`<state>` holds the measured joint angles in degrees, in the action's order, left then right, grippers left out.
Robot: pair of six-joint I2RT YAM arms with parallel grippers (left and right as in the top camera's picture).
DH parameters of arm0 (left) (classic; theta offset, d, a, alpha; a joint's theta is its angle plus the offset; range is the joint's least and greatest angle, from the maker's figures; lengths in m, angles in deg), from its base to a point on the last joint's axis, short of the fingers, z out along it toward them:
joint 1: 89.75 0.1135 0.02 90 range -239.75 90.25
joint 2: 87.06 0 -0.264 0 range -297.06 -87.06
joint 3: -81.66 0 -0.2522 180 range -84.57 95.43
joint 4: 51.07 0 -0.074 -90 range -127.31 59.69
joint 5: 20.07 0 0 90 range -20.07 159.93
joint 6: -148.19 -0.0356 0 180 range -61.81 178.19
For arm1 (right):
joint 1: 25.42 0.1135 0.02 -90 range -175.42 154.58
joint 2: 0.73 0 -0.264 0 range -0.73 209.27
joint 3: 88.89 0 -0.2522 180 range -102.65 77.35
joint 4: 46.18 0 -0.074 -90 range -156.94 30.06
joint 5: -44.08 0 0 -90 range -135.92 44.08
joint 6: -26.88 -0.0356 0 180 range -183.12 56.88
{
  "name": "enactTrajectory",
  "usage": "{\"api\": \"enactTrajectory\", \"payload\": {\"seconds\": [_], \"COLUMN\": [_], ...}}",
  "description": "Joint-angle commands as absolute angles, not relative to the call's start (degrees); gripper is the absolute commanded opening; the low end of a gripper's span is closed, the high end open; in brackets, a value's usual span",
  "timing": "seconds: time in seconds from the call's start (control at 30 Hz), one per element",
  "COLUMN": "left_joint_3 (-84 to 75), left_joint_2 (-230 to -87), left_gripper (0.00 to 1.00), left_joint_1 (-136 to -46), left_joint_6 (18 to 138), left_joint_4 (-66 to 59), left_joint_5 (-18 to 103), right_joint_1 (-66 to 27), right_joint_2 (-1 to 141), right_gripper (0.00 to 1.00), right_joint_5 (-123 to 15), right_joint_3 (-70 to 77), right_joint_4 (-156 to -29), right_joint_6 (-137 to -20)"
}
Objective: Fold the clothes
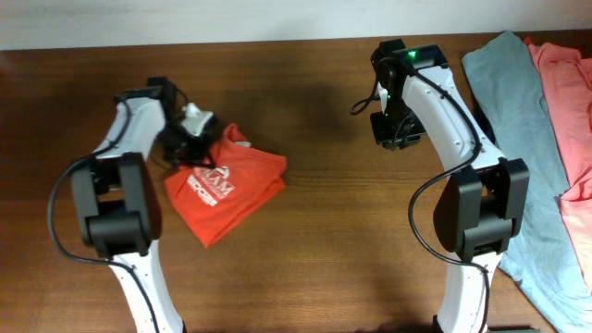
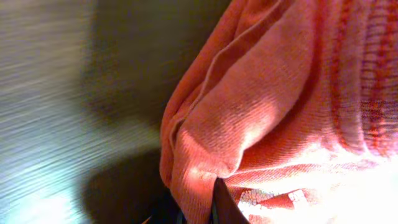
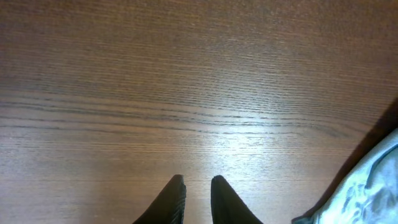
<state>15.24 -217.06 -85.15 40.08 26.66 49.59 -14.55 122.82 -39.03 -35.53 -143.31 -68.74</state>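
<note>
The orange-red T-shirt [image 1: 231, 185] lies crumpled and partly folded on the table, left of centre, with its white print facing up. My left gripper [image 1: 190, 139] is at the shirt's upper left edge. In the left wrist view the orange-red T-shirt [image 2: 280, 112] fills the right half of the frame, and my left gripper [image 2: 199, 208] is shut on a bunched fold of it. My right gripper [image 1: 393, 129] hovers over bare wood at the upper right. In its own view my right gripper [image 3: 196, 183] has its fingers slightly apart, with nothing between them.
A grey T-shirt [image 1: 518, 111] lies spread along the right side, and a corner of that grey T-shirt [image 3: 367, 186] shows in the right wrist view. A salmon-pink T-shirt [image 1: 569, 102] lies partly on it at the right edge. The wooden table [image 1: 305, 259] is dark brown.
</note>
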Motion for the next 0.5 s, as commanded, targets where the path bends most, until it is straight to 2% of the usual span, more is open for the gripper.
{"api": "enactTrajectory", "payload": {"seconds": [0.0, 0.23, 0.47], "left_joint_3": [17.95, 17.62, 17.62], "left_joint_2": [-214.67, -214.22, -214.24], "left_gripper": [0.00, 0.00, 0.00], "left_joint_1": [-76.27, -65.82, -60.29], "left_joint_6": [47.14, 50.88, 50.88], "left_joint_4": [25.67, 21.67, 17.11], "left_joint_5": [54.08, 58.25, 58.47], "right_joint_1": [-15.66, -15.71, -15.71], "right_joint_2": [121.92, 121.92, 121.92], "right_gripper": [0.20, 0.20, 0.20], "right_joint_5": [-37.74, -37.74, -37.74], "right_joint_3": [-35.86, -35.86, -35.86], "right_joint_4": [-143.53, -143.53, -143.53], "right_joint_6": [-68.26, -68.26, -68.26]}}
